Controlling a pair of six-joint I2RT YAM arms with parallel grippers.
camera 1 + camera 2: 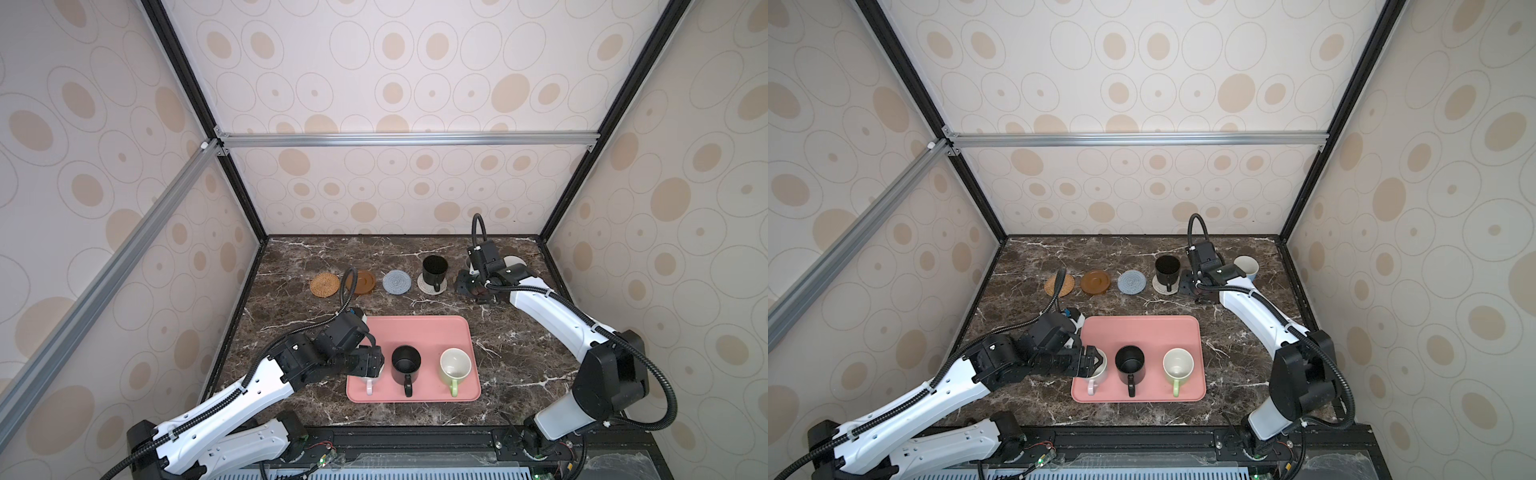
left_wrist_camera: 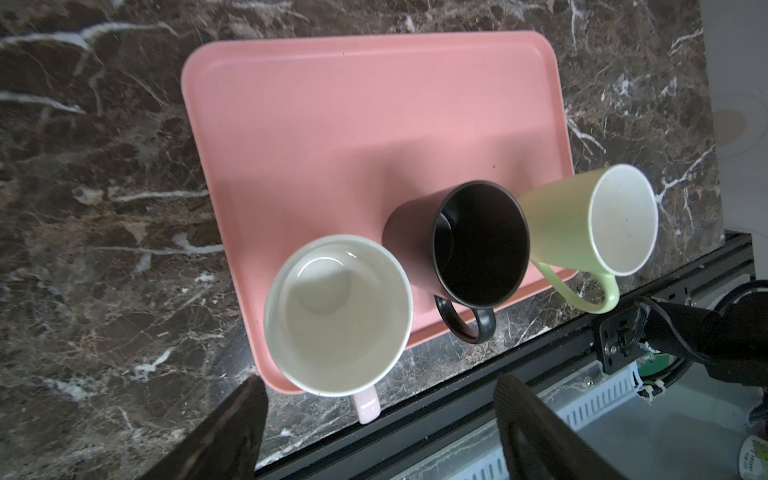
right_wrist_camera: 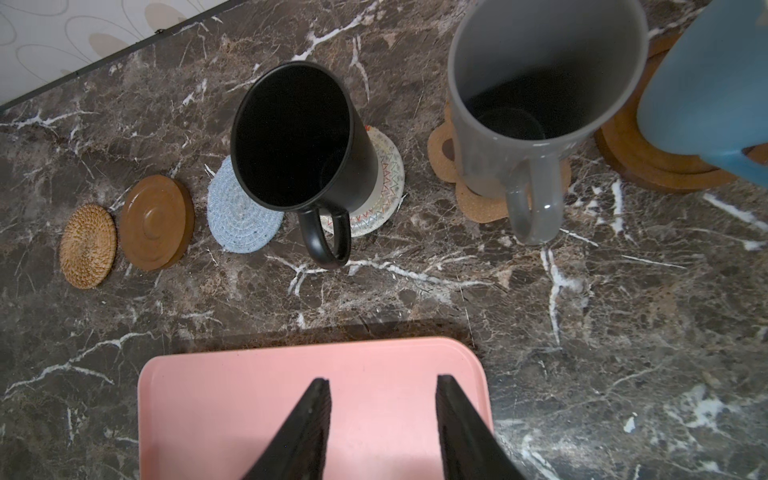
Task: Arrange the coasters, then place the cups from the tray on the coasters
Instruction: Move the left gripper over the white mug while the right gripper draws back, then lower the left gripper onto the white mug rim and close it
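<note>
The task looks about half done. Six coasters lie in a row at the far side. A black cup (image 3: 295, 137), grey cup (image 3: 540, 83) and blue cup (image 3: 706, 83) each stand on one. The rattan coaster (image 3: 87, 245), brown disc (image 3: 157, 222) and blue-grey knit (image 3: 237, 224) are bare.

On the tray (image 1: 415, 332) stand the pink cup (image 2: 338, 316), second black cup (image 1: 406, 361) and green cup (image 1: 455, 363). The left tool (image 2: 380, 382) hangs over the pink cup, jaws wide apart. The right tool (image 3: 383, 380), apart and empty, sits near the grey cup.

The tabletop (image 1: 519, 357) is dark veined marble, boxed in by oval-patterned wall panels (image 1: 374, 83).
</note>
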